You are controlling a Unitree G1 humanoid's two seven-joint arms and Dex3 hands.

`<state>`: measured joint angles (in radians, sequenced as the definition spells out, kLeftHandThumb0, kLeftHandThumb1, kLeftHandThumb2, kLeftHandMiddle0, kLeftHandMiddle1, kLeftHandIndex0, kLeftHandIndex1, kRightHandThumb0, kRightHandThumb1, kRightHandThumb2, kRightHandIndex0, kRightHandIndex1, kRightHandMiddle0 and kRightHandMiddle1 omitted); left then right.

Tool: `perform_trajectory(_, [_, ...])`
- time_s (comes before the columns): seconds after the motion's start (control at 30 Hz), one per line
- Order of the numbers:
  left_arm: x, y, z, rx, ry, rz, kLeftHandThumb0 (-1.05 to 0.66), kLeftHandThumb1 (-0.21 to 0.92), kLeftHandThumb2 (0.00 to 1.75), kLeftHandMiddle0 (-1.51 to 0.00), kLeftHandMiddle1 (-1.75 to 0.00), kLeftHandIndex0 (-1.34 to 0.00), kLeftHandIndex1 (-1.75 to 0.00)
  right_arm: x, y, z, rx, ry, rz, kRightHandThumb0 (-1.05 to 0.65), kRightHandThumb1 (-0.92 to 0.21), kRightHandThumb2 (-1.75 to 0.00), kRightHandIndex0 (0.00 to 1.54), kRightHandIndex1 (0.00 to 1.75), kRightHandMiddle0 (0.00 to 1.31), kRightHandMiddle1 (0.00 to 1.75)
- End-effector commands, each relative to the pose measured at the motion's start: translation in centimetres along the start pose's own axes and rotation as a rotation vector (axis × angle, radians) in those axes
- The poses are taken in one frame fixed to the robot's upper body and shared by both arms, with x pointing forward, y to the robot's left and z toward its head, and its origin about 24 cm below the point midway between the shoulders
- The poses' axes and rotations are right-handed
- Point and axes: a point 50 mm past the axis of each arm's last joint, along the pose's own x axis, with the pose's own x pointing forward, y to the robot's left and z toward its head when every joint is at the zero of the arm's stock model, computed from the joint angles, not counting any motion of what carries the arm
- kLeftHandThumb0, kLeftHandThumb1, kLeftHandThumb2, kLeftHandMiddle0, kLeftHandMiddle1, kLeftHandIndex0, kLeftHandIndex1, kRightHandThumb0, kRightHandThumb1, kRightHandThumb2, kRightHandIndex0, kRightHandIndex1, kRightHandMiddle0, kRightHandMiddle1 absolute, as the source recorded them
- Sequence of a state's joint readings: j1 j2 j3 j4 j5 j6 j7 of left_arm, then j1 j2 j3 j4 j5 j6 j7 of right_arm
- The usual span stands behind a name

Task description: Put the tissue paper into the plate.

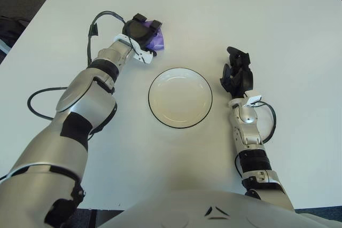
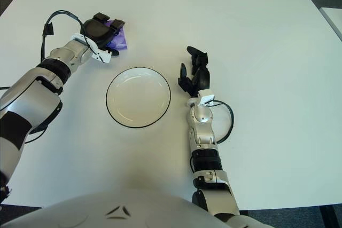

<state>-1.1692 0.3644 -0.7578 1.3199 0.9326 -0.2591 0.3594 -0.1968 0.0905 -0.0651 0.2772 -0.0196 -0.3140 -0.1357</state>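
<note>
While left hand [image 1: 141, 31] grips purple tissue [image 1: 156, 40], plate [image 1: 180, 97] nearby, right hand [image 1: 236, 73] idle beside plate

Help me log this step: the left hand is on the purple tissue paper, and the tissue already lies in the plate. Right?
Not quite. The left hand is on the tissue paper, but the tissue lies on the table beyond the plate, which holds nothing, as the left eye view shows.

Bright, even overhead light; white table [image 1: 299, 30] slightly washed out; soft faint shadows under arms; sharp focus, no blur.
</note>
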Motion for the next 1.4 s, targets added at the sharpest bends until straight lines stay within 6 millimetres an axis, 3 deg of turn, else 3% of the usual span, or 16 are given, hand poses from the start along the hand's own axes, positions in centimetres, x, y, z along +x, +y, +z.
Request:
perform_trajectory(0.0, [-0.8,-1.8,-0.2,0.010,0.000,-0.071,-0.63,0.86,0.48,-0.39,-1.58,-0.03,-1.63,-2.6,-1.7,-4.0,-0.028,0.236,-0.058,-0.53,-0.83,-0.66,0.29,0.25,0.00,0.94])
perform_trajectory(0.17, [-1.0,-2.1,-0.2,-0.005,-0.001,-0.075,-0.61,0.85,0.51,-0.53,-1.72,-0.15,-1.73,-2.6,-1.7,-4.0,-0.025,0.235,-0.057,-0.53,-0.82,-0.67,0.30,0.25,0.00,0.93])
perform_trajectory(0.23, [-1.1,-2.3,-0.2,-0.009,-0.005,-0.083,-0.49,0.72,0.74,-0.65,-1.74,-0.28,-1.74,-2.6,-1.8,-4.0,-0.024,0.236,-0.057,-0.52,-0.82,-0.68,0.30,0.25,0.00,0.94])
perform_trajectory(0.43, [-1.2,-2.6,-0.1,0.013,-0.020,-0.089,-0.43,0.57,0.98,-0.81,-1.75,-0.42,-1.75,-2.5,-1.8,-4.0,-0.020,0.236,-0.056,-0.52,-0.81,-0.69,0.30,0.25,0.00,0.96])
perform_trajectory(0.83, [-1.6,-3.1,-0.1,0.013,-0.026,-0.087,-0.44,0.47,1.12,-0.93,-1.75,-0.50,-1.75,-2.4,-1.8,-4.0,-0.011,0.236,-0.050,-0.52,-0.79,-0.70,0.31,0.26,0.00,0.99])
perform_trajectory(1.37, [-2.0,-3.6,-0.3,0.022,-0.037,-0.079,-0.44,0.46,1.13,-0.94,-1.75,-0.50,-1.75,-2.4,-1.7,-4.1,-0.008,0.235,-0.039,-0.53,-0.76,-0.72,0.32,0.27,0.00,1.06])
